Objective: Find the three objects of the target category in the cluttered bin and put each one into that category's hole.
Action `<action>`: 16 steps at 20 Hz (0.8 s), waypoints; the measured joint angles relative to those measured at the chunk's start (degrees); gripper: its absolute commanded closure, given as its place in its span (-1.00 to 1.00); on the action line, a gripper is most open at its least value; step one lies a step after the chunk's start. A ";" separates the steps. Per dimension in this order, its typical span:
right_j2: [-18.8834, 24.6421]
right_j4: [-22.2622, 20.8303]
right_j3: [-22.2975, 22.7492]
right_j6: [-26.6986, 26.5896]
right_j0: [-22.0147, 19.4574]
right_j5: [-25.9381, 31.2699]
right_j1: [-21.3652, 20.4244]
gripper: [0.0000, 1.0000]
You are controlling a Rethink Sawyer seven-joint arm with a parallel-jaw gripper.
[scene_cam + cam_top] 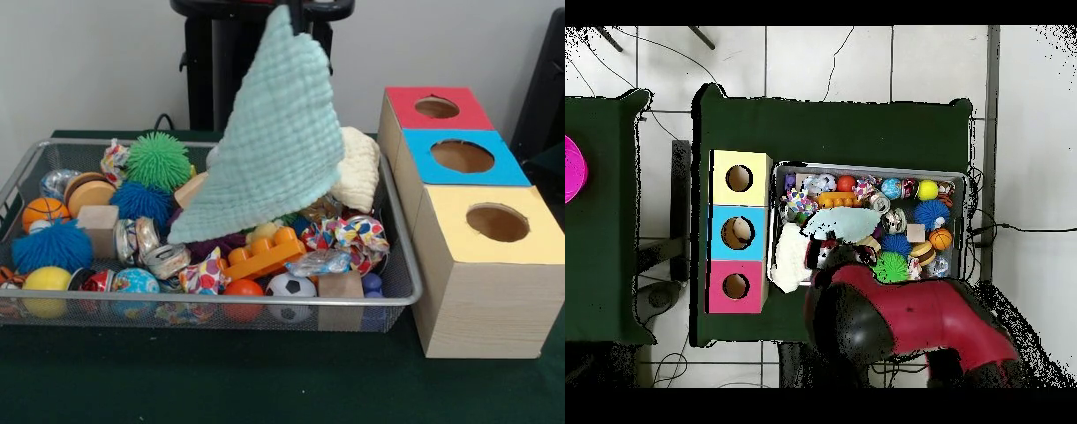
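Green tabletop (265,380) is filling the bottom of the front view. At top centre the end effector is sitting behind a hanging pale green cloth (278,141), closed on it. Below, the bin (212,300) is holding clutter across the left and centre. At upper right, the red-topped box's hole (436,107) is lying open. No plush toys are showing clearly.

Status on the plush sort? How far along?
Nothing looks done: no tan-orange plush toy shows at the red-topped wooden box's round hole.

In hand: a pale green muslin cloth hangs lifted over the silver wire-mesh bin, baring the clutter. The pincer itself is at the top edge.

Left: no plush toy is visible among the balls and blocks, so apparently all three.
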 measured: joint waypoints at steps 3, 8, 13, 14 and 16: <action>-0.70 1.01 1.51 0.01 2.46 -0.13 -1.28 1.00; -3.99 1.54 4.51 0.09 8.65 -0.37 -3.25 1.00; -8.29 1.52 6.56 0.43 13.31 -1.96 -3.46 1.00; -10.24 1.52 7.05 0.43 14.90 -3.08 -3.46 1.00; -11.07 1.52 7.14 0.43 15.52 -3.57 -3.47 1.00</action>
